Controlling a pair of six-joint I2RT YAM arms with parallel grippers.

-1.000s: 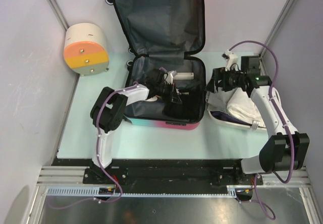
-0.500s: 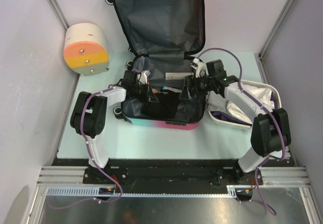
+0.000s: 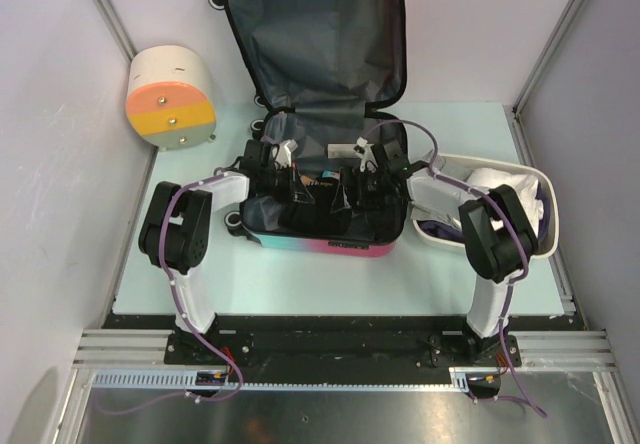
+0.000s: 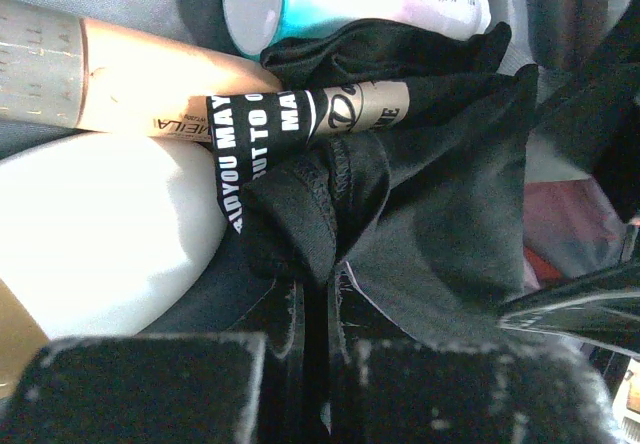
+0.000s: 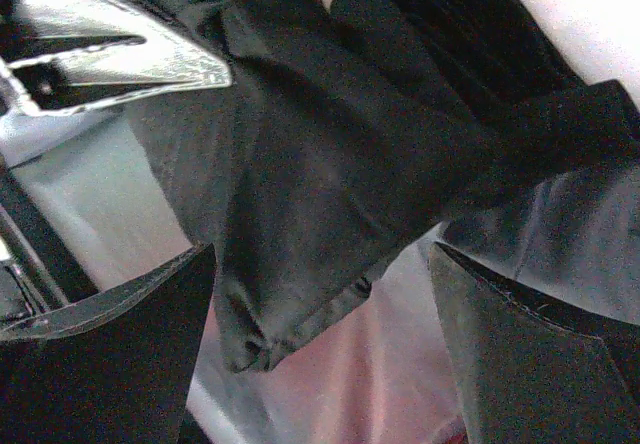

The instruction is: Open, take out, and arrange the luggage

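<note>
Teamwork — left claw (image 4: 312,339) pinching the black cloth (image 4: 430,224), right claw (image 5: 320,264) spread wide astride it — bite deep before lifting it clear of the luggage (image 3: 320,34).

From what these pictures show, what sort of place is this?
Probably a robot test cell, not a home: a left arm and a right arm bolted at the table edge, bare walls with metal posts, and an open suitcase.
</note>
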